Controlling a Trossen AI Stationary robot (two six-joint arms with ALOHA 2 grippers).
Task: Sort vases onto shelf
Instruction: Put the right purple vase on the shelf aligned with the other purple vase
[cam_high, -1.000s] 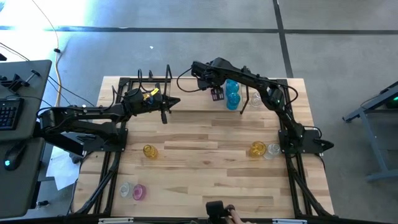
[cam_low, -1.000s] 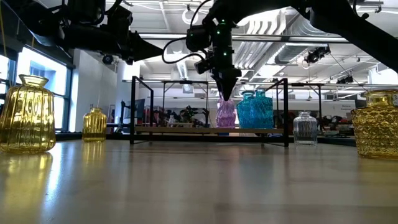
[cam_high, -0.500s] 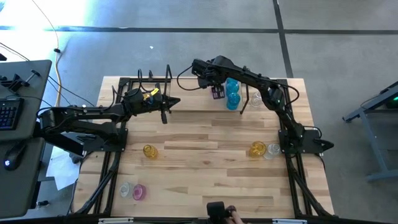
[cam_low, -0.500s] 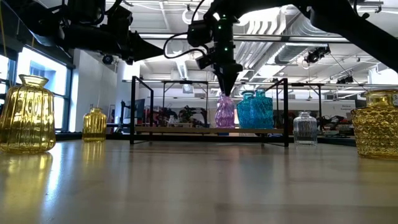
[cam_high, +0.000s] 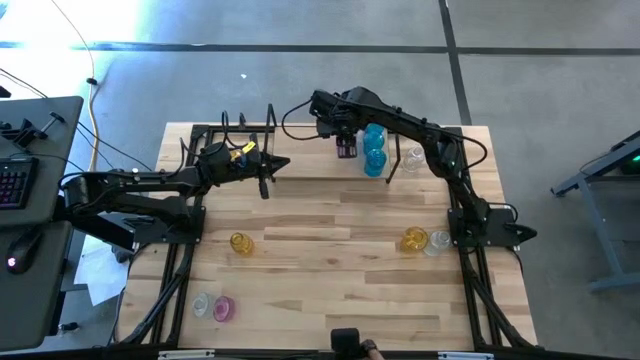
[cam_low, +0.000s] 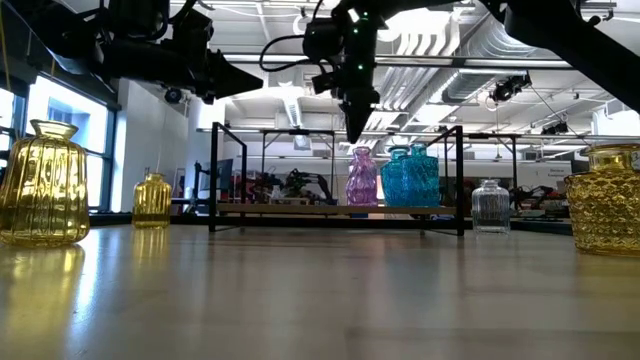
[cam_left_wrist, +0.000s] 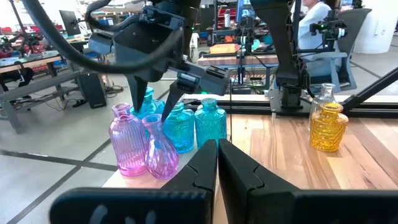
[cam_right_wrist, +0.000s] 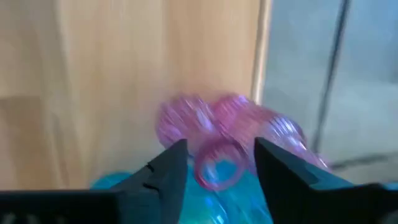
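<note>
Two pink vases (cam_left_wrist: 144, 147) — R gripper (cam_low: 353, 131) above

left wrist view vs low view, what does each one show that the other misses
Only the left wrist view shows two pink vases standing side by side on the shelf, the left gripper shut in the foreground, and a seated person in the room behind. Only the low view shows the shelf whole with its black posts, and large amber vases close to the camera at both table edges. Both show the right gripper open above the pink vases, not touching them, with the blue vases beside them.
</note>
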